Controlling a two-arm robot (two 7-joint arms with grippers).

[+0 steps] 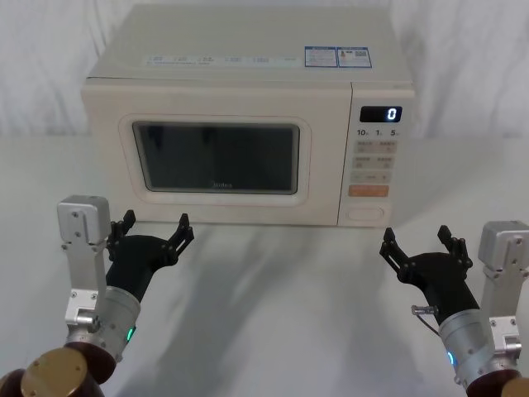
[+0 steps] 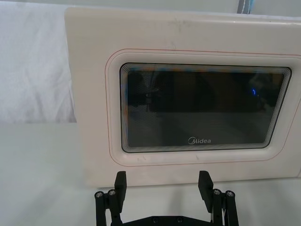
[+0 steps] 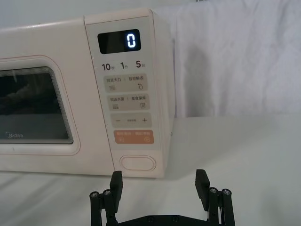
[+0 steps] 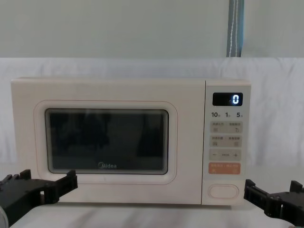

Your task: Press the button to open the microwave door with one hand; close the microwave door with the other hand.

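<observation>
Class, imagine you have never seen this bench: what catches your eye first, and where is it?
The cream microwave fills the middle of the table, door shut, its display glowing "0" at upper right. Before it, the left gripper and right gripper hover open, apart from it, the right one nearest the wide button.

White table [image 1: 273,289], blue strap [image 4: 236,28].

Bright, even light, sharp focus; soft shadows under the microwave [image 1: 248,124]
</observation>
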